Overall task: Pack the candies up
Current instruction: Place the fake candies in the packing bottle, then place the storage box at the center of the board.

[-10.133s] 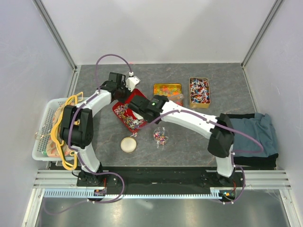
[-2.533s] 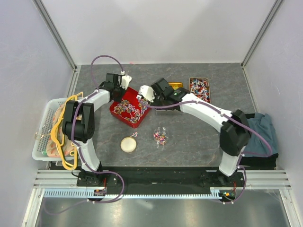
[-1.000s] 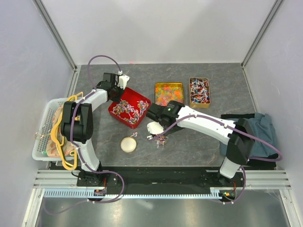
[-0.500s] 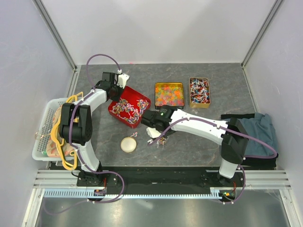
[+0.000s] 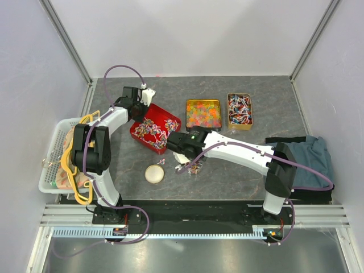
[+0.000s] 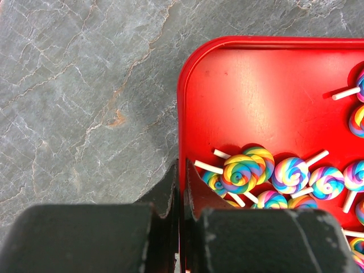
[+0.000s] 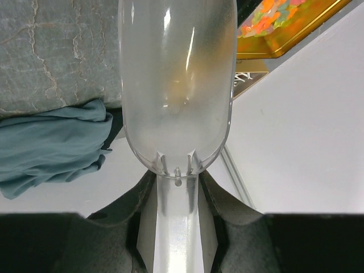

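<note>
A small heap of pink, purple and red candies point(image 5: 194, 166) lies on the table in what looks like clear wrap. My right gripper point(image 5: 180, 155) point(image 7: 177, 185) is shut on the handle of a clear plastic scoop point(image 5: 182, 165) point(image 7: 176, 85). The scoop is empty and is behind and to the right of the heap. My left gripper point(image 5: 136, 111) point(image 6: 180, 176) is shut on the rim of the red tray point(image 5: 142, 140) point(image 6: 256, 85). The tray holds rainbow swirl lollipops point(image 6: 244, 170) with white sticks.
A gold tin of orange and yellow sweets point(image 5: 202, 112) and a gold tin of red, white and blue wrapped sweets point(image 5: 240, 111) stand at the back. A round beige lid point(image 5: 153, 173) lies near the front. A white basket point(image 5: 52, 153) is at the left, a blue cloth point(image 5: 304, 162) at the right.
My right arm carried the scoop from beside the tin of orange and yellow sweets toward the front and slightly right. In the last half second it shifted slightly left. My left gripper stays on the tray rim.
</note>
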